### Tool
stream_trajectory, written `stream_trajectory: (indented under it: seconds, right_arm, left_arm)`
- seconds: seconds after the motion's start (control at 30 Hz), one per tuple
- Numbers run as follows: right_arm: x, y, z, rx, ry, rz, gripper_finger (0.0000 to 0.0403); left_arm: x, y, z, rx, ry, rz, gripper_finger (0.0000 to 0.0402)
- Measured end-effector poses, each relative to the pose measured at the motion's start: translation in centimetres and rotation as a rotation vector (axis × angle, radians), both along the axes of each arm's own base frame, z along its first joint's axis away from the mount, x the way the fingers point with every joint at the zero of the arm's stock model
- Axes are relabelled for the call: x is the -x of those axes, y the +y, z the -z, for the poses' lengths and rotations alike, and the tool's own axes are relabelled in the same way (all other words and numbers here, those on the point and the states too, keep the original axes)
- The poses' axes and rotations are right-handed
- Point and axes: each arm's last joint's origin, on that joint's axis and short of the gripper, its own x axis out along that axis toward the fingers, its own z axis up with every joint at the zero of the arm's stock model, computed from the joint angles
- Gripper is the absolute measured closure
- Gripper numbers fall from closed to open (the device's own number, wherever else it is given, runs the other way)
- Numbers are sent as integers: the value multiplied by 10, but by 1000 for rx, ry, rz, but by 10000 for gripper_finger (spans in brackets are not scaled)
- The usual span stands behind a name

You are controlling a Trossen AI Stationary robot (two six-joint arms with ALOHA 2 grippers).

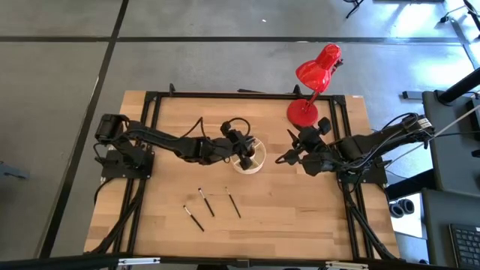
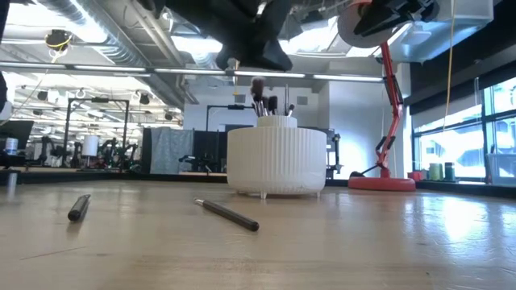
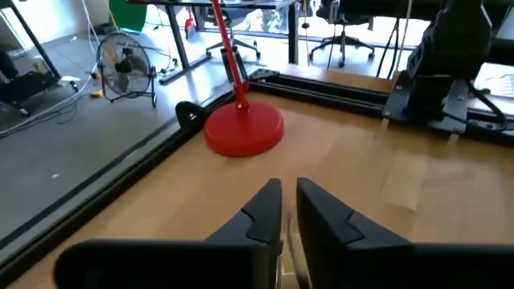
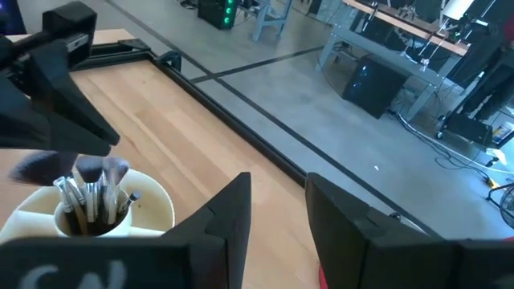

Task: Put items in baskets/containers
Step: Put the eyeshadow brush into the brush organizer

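The cream ribbed organizer cup (image 1: 250, 159) (image 2: 276, 161) stands mid-table. Several makeup brushes (image 2: 266, 101) (image 4: 92, 189) stand in its central cup, bristles up. Three more brushes lie flat on the near table (image 1: 193, 217) (image 1: 206, 202) (image 1: 234, 205); two of them show in the low view (image 2: 230, 214) (image 2: 78, 207). My left gripper (image 1: 244, 150) (image 3: 289, 210) hangs right above the cup, with only a narrow slit between its fingers. My right gripper (image 1: 282, 158) (image 4: 279, 210) is open and holds nothing, just right of the cup. My left gripper is just opening and holds nothing. A pale strip (image 3: 283, 258) shows far back in the slit between the fingers. They reach out over the cup from the table's left, clear of the table.
A red desk lamp stands on its round base (image 1: 304, 112) (image 3: 243, 128) (image 2: 383, 181) at the far right, just behind my right gripper. A black frame rail (image 1: 247, 95) runs along the far edge. Bare wood lies on the near right side.
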Motion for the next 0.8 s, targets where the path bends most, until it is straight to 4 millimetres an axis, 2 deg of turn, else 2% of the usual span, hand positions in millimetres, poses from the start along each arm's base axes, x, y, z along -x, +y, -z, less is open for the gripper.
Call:
stream_trajectory:
  seconds: [0.17,0.3,0.47,0.57,0.67,0.8]
  right_arm:
    - [0,0,0,1,2,-1,282]
    - [0,0,0,17,22,-8,282]
    - [1,-1,-1,50,32,6,282]
    - [1,-1,-1,67,31,20,282]
    - [0,-2,-2,71,30,25,282]
    - [-2,-5,-4,66,6,35,282]
  left_arm:
    - [6,-5,-2,-12,60,27,328]
    - [21,-16,-6,-65,200,124,311]
    - [53,-38,-26,-46,310,323,307]
    - [79,-48,-29,78,450,526,312]
    - [101,-57,-19,176,646,591,317]
    - [117,-69,14,116,855,636,320]
